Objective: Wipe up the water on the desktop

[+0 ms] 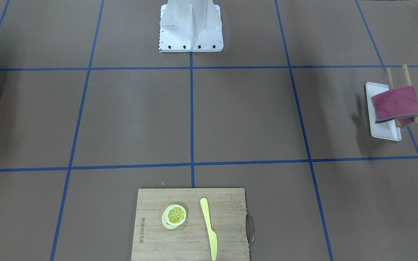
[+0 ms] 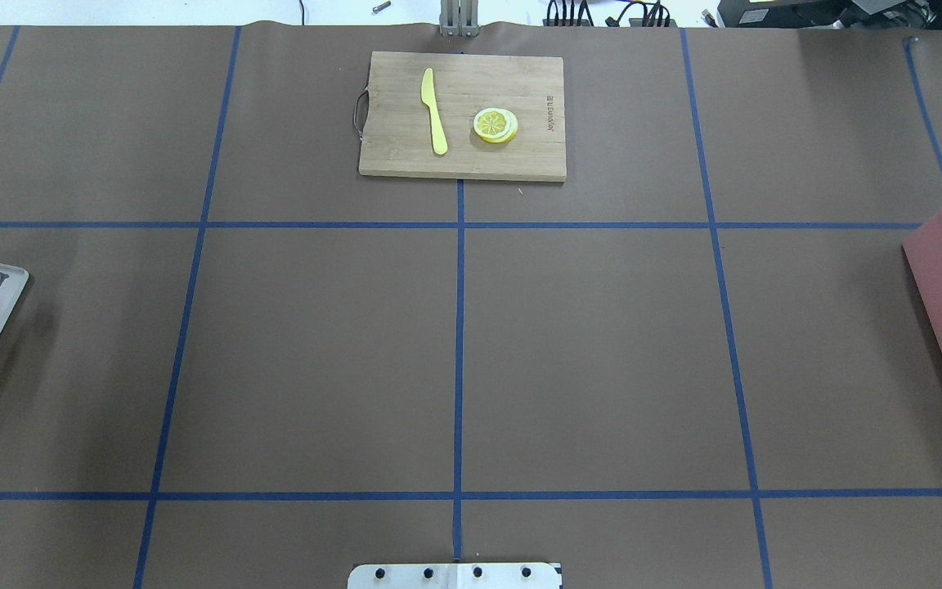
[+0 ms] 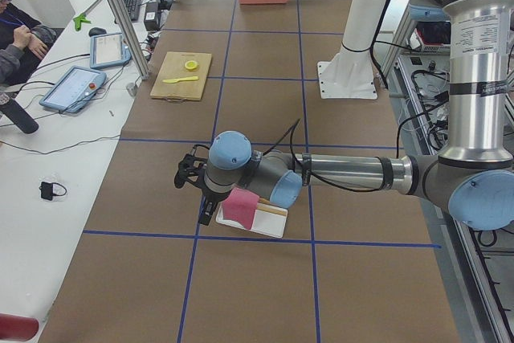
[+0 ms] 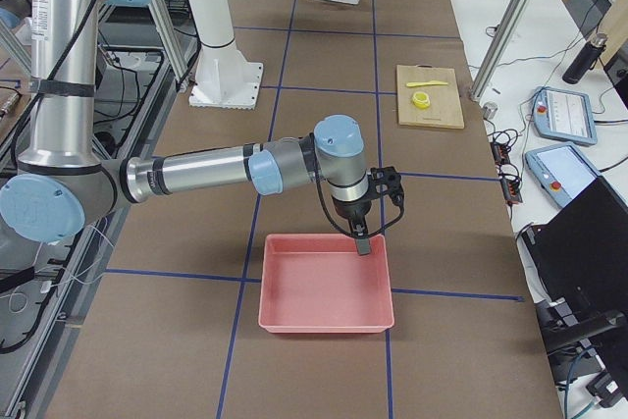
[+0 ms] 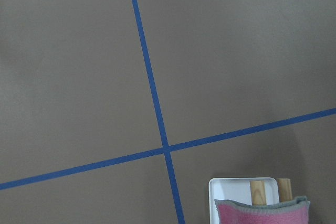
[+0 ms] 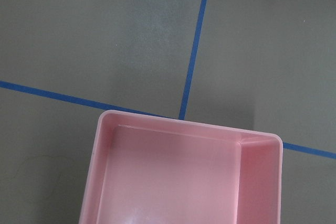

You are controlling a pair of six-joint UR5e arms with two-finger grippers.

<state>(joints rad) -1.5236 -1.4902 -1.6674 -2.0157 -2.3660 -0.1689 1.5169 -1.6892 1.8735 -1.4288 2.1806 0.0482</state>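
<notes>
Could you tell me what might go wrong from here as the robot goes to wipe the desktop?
The red cloth hangs over two wooden rods on a white tray; pulling it off could drag or tip them. No water shows on the desktop in any view, so the wipe may miss it. The right arm's jaws hang just above the pink bin; a careless move could knock it.

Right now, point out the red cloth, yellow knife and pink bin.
red cloth (image 1: pixel 396 105), front-facing view, middle of its draped face.
yellow knife (image 1: pixel 208 226), front-facing view, where handle meets blade.
pink bin (image 4: pixel 324 287), exterior right view, bare floor.
</notes>
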